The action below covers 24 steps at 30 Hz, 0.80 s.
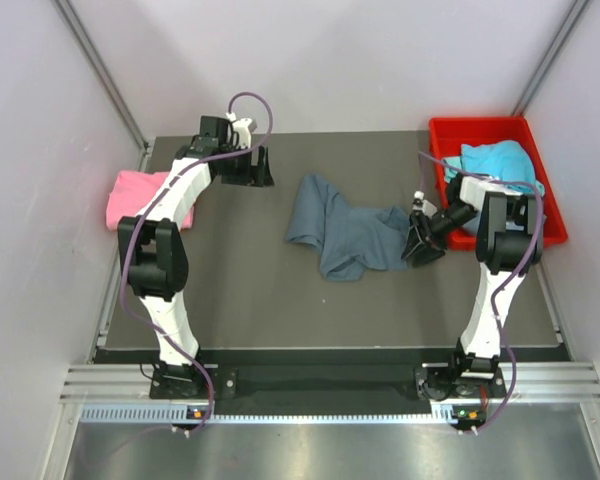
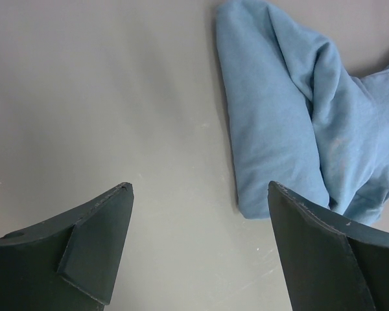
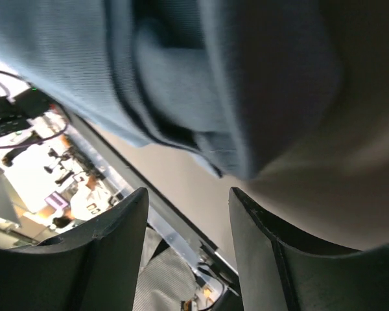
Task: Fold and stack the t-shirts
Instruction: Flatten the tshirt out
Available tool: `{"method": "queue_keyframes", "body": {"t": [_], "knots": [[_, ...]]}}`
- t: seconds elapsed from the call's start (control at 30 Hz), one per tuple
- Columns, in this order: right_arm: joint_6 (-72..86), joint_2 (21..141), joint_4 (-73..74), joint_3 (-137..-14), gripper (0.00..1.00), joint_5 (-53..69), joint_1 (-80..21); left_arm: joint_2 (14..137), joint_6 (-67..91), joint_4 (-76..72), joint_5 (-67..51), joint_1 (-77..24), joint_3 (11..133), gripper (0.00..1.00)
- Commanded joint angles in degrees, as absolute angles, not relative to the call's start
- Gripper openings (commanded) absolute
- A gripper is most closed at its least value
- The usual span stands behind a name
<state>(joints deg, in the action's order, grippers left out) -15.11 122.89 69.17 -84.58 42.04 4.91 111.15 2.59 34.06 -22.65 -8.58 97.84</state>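
A crumpled slate blue-grey t-shirt (image 1: 345, 232) lies in the middle of the table. In the left wrist view this t-shirt (image 2: 288, 110) fills the upper right. A pink t-shirt (image 1: 140, 196) lies bunched at the table's left edge. A turquoise t-shirt (image 1: 500, 163) sits in the red bin. My left gripper (image 1: 263, 168) stands open at the back left, with only bare table between its fingers (image 2: 97, 240), left of the blue-grey shirt. My right gripper (image 1: 413, 245) is open at that shirt's right edge, and the cloth (image 3: 181, 65) lies just beyond its fingertips (image 3: 259, 240), not between them.
The red plastic bin (image 1: 450, 130) stands at the back right corner, behind my right arm. White walls close in the table on the left, back and right. A metal rail (image 1: 330, 385) runs along the near edge by the arm bases.
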Motion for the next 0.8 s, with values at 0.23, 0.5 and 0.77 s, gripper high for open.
{"method": "queue_keyframes", "body": {"t": [0.23, 0.5, 0.77], "knots": [[-14.06, 124.36, 66.45, -86.66, 0.53, 38.76, 1.68, 111.97, 1.85, 33.66, -21.97, -8.44, 101.34, 0.89], [-13.71, 126.91, 66.62, -89.73, 0.51, 39.46, -2.63, 111.45, 1.67, 33.66, -21.44, -8.44, 100.90, 0.90], [-13.97, 126.21, 67.06, -89.21, 0.42, 38.15, -2.72, 111.09, 1.67, 33.84, -20.83, -8.44, 100.63, 0.90]]}}
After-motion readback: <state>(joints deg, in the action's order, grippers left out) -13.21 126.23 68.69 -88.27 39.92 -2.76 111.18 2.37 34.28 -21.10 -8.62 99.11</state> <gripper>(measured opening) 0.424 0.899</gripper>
